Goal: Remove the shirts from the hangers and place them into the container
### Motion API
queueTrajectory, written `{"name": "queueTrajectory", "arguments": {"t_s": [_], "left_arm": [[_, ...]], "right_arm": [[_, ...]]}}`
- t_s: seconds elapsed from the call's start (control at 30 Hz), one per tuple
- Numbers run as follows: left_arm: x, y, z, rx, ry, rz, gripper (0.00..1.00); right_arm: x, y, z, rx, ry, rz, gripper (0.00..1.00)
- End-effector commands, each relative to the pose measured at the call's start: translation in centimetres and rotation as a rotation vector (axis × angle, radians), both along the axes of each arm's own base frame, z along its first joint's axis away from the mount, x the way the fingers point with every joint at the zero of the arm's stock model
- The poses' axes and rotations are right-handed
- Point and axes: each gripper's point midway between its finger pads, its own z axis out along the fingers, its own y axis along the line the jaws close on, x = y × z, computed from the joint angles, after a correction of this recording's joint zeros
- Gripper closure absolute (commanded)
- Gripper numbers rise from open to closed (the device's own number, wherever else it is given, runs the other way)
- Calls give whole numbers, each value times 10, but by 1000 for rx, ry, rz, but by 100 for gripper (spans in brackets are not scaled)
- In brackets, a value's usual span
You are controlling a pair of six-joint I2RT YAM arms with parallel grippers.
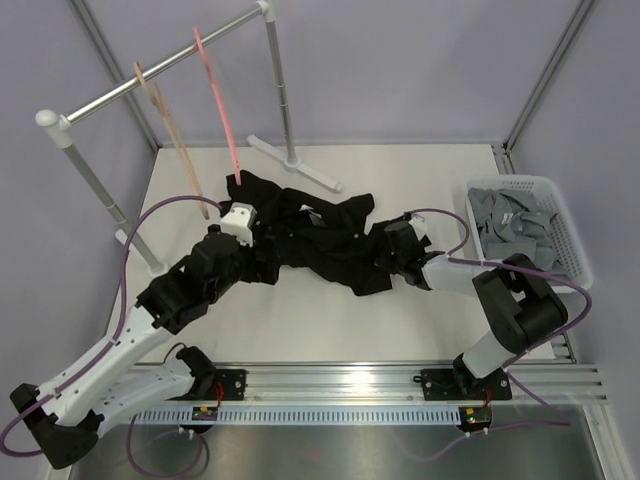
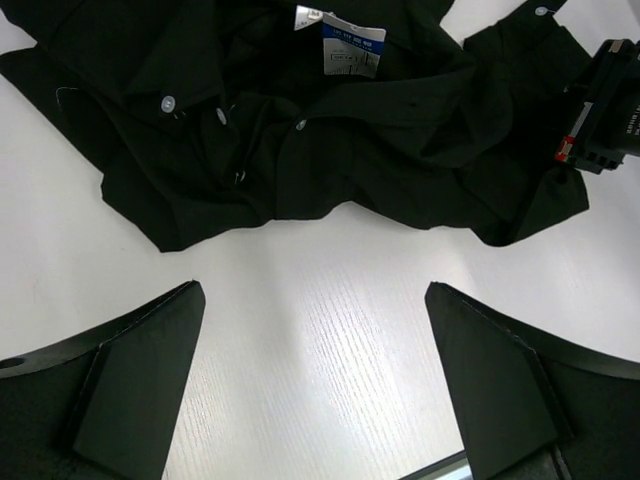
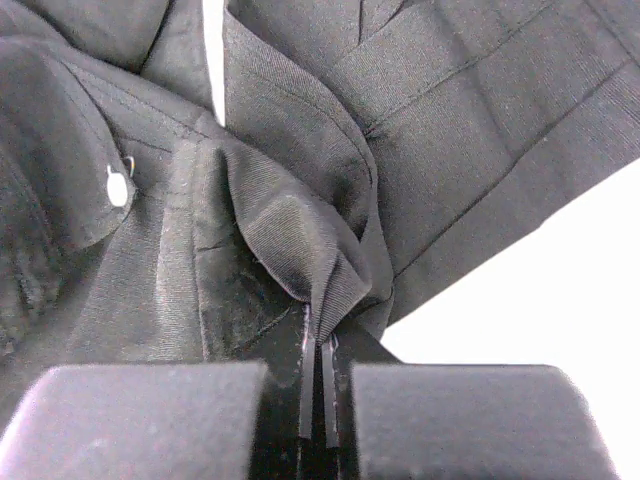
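Cloth of the black shirt (image 3: 280,200) is pinched in the right pincer (image 3: 320,325). Its fingers are closed nearly flat together on a raised fold, which rises out of them into a small peak. A pale button (image 3: 117,187) lies to the left of that fold in the right wrist view. The pinch is at the shirt's right end, where the heap comes closest to the worktop's right edge.

The shirt lies crumpled on the worktop (image 1: 330,330) at about its middle. Its long axis runs left to right and slants a little, from the far-left part below the hangers towards the near-right. It is too bunched to tell where the sleeves or hem point. In the left wrist view the collar label (image 2: 352,45) lies face up on the far side of the heap, beyond a short row of buttons (image 2: 167,102).

The left pincer (image 2: 315,295) is spread wide and holds nothing. It hangs over bare worktop just beside the shirt's near-left border, with its fingers aimed at the cloth but apart from it.

The grey shirt (image 1: 510,220) lies bunched inside the basket (image 1: 575,240), which stands at the worktop's right edge, well apart from the black shirt. The pink hanger (image 1: 218,105) and the tan hanger (image 1: 170,125) hang bare on the rail (image 1: 150,75) over the far-left corner, and the pink one's lower end reaches down to the black shirt's far-left tip.
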Motion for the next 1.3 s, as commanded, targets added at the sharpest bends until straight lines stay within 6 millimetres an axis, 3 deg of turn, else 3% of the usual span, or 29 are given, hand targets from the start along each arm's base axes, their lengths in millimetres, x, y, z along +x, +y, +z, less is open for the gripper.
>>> {"name": "queueTrajectory", "arguments": {"t_s": [0.0,0.07,0.1,0.17,0.3,0.37,0.6,0.73,0.83,0.87,0.93,0.97,1.07,1.1,1.2,1.23,1.27], "left_arm": [[3,2,13,-20,-54,6,1],[2,3,19,-32,-72,7,1],[2,4,21,-33,-76,7,1],[2,5,26,-39,-88,9,1],[0,8,33,-54,-109,16,1],[0,8,34,-56,-112,18,1],[-1,9,41,-76,-124,16,1],[-3,12,48,-79,-141,20,1],[-3,16,50,-73,-155,31,1],[-3,18,50,-69,-159,37,1],[-3,19,47,-64,-157,41,1],[-3,20,46,-62,-157,41,1],[-4,23,41,-52,-157,46,1],[-5,24,41,-55,-161,48,1],[-5,28,34,-45,-158,64,1],[-5,29,32,-42,-157,67,1],[-6,29,27,-37,-149,69,1]], "right_arm": [[0,-25,29,-52,-52,-24,100],[8,-43,60,-124,-125,-53,100],[-1,-55,84,-156,-146,-61,100],[0,-76,130,-240,-241,-97,100],[-25,-111,233,-320,-444,-114,100],[-33,-118,270,-361,-505,-80,100],[-32,-98,352,-320,-656,40,100],[-33,-49,405,-162,-775,241,100],[-28,-5,417,-61,-800,382,100],[-16,9,410,-59,-786,405,100],[-13,37,408,-51,-778,468,100],[-1,53,390,-60,-733,494,100],[5,89,369,-33,-705,568,100],[13,98,352,-37,-671,574,100],[31,100,307,-51,-584,490,100],[36,90,279,-75,-526,421,100],[40,85,265,-90,-503,381,100]]}}
